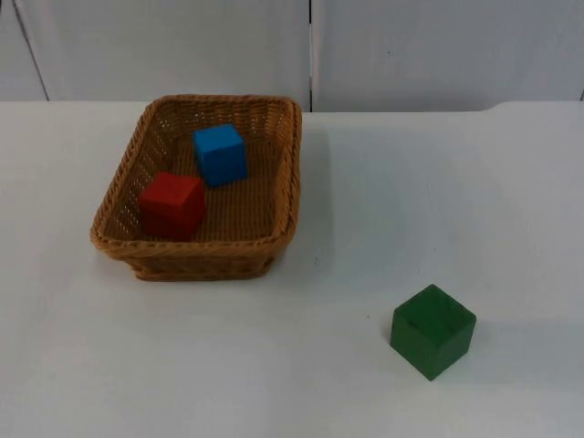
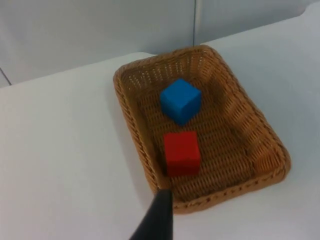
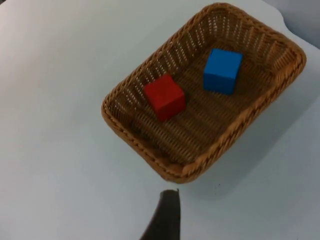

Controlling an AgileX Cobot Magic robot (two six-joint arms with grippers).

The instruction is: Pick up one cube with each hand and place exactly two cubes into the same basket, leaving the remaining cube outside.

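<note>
1. Top view: a brown wicker basket sits on the white desk, close to the grey partition wall. Inside it lie a blue cube toward the wall end and a red cube nearer the front rim; the two cubes are near each other, possibly touching at a corner, though I cannot be sure. A green cube stands on the bare desk, well apart from the basket.

2. Left wrist view: the basket holds the blue cube and the red cube, apart by a narrow gap. One black fingertip of the left end effector hangs above the desk just beside the basket's rim; whether its fingers are apart or together I cannot tell.

3. Right wrist view: the same basket with the red cube and blue cube clearly apart. A fingertip of the right end effector hovers over the desk near the basket's rim; its state cannot be told either.
</note>
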